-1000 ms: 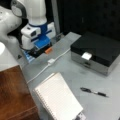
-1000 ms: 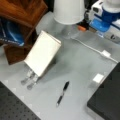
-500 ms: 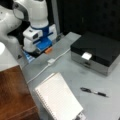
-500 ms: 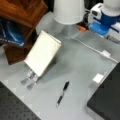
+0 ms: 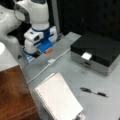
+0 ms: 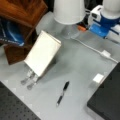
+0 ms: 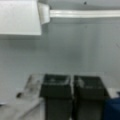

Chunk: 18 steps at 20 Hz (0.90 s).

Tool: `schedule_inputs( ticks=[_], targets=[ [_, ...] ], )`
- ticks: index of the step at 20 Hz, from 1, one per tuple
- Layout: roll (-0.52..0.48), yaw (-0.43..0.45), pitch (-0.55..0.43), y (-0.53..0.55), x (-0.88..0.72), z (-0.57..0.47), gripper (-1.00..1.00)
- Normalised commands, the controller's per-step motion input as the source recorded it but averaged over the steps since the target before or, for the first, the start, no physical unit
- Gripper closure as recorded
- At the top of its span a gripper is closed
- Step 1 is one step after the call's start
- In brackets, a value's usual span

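My gripper, white with blue parts, hangs over the back edge of the grey table, with nothing in it. In the wrist view its two black fingers stand side by side, shut and empty, with the gripper well above the table top. Nearest to it is a white cable with a small white connector. A small orange part shows beside the fingers.
A white notepad leans on a clip stand. A black pen lies on the table. A black box with a silver front carries a white tag. Wooden furniture borders the table.
The gripper has shifted slightly lower and nearer the cable in both front views. The notepad, pen and box have not moved.
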Motion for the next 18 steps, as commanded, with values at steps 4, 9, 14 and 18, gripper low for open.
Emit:
schedule_inputs(
  ticks=[4, 9, 14, 18],
  targets=[
    [0.054, 0.083, -0.343, 0.06, -0.45, -0.45, 1.0],
    [0.04, 0.076, -0.378, 0.0, -0.53, -0.45, 1.0],
    [0.026, 0.092, -0.394, -0.04, -0.6, -0.42, 1.0],
    [0.037, 0.106, -0.455, -0.11, -0.6, -0.47, 1.0]
  ],
)
